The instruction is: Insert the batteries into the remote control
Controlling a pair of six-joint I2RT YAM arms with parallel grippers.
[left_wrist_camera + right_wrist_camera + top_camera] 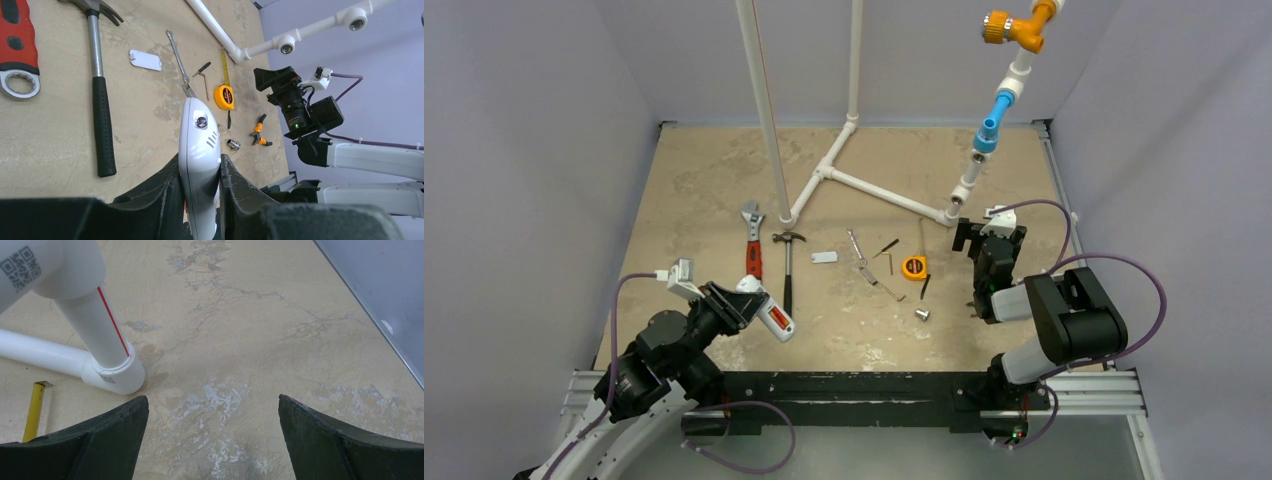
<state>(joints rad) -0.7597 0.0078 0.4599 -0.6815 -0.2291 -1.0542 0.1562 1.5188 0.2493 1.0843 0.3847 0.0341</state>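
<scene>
Seen from above, the left end effector (746,298) is pinched on one end of the remote control (774,318) and holds it tilted above the near-left part of the counter (694,190). A hammer (787,272) and a red-handled wrench (751,243) lie just beyond it. The right end effector (974,238) sits well apart on the right, near the foot of a white pipe frame (874,188).

In the left wrist view, both fingers (165,192) press against the sides of the white handset, which sticks out past them over the counter. A tape measure (224,96) and a small white cover (145,60) lie beyond.

In the right wrist view, the fingers (100,440) are spread wide with only bare counter between them. A pipe elbow (117,375) stands to the left.
</scene>
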